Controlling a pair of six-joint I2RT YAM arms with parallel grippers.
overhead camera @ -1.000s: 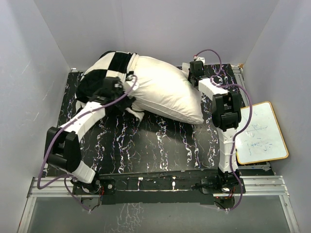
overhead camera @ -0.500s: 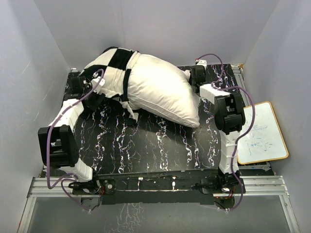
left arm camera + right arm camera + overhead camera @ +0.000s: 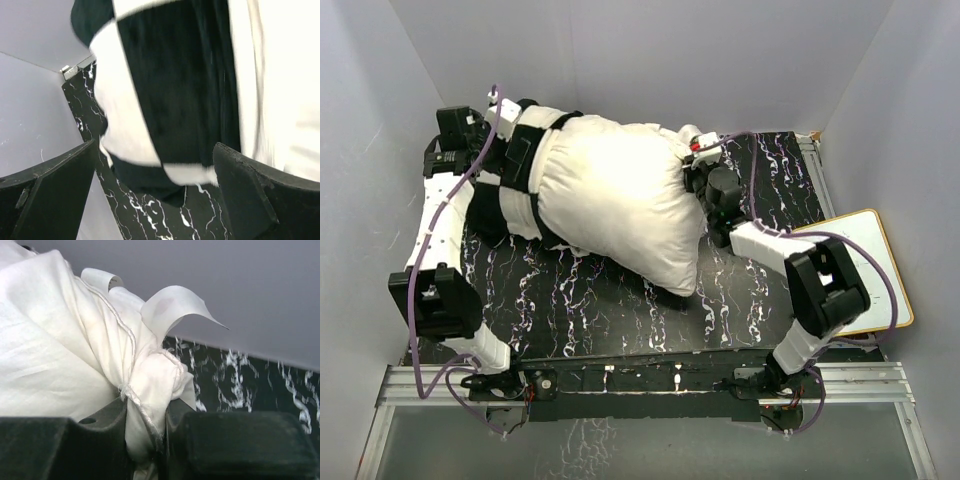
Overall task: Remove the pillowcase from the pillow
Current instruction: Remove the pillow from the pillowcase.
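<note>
The off-white pillow (image 3: 610, 200) lies across the back of the black marbled table (image 3: 620, 300). The black-and-white checkered pillowcase (image 3: 520, 160) covers only its left end, bunched there. My left gripper (image 3: 505, 135) is at the back left, beside that bunched end, and is open. In the left wrist view its fingers (image 3: 50, 200) stand wide apart, with the pillowcase (image 3: 165, 100) hanging just beyond them and the pillow (image 3: 285, 75) to the right. My right gripper (image 3: 695, 168) is shut on the pillow's right corner, which is pinched between the jaws of the gripper (image 3: 150, 440) in the right wrist view.
Grey walls (image 3: 380, 120) close in the table on the left, back and right. A whiteboard (image 3: 880, 270) lies at the right edge, partly under the right arm. A metal rail (image 3: 640, 385) runs along the near edge by the arm bases.
The left arm has swung from the pillowcase's front to the back left corner. The right gripper has carried the pillow's corner leftward. The pillowcase now covers less of the pillow.
</note>
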